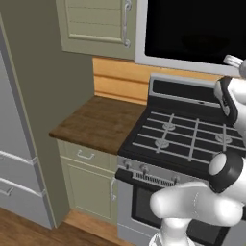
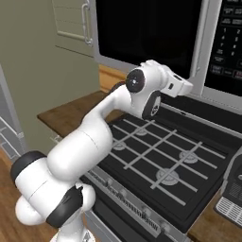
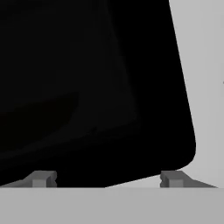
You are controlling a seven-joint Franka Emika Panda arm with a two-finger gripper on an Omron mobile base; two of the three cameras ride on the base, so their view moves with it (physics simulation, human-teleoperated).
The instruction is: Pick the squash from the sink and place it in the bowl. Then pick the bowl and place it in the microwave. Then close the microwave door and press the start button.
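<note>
The microwave door (image 1: 192, 29) stands flat across the microwave front, its black glass window (image 2: 146, 33) dark. My gripper (image 3: 107, 179) is open, its two dark fingertips (image 3: 41, 179) wide apart with nothing between them. It faces the window's lower right corner and the light grey frame (image 3: 201, 87), very close. The white hand (image 2: 176, 84) hovers above the stove just in front of the door's bottom edge, beside the vertical bar handle (image 2: 201, 42). The button panel (image 2: 227, 42) lies to the right of the handle. The squash and the sink are out of view; the bowl shows faintly through the dark window.
A black gas stove (image 1: 187, 137) with grates lies directly under the hand. A wooden counter (image 1: 96, 122) runs to its left, with green cabinets (image 1: 96, 21) above and a grey fridge (image 1: 14, 158) at far left. A dark appliance (image 2: 232, 189) stands on the counter right of the stove.
</note>
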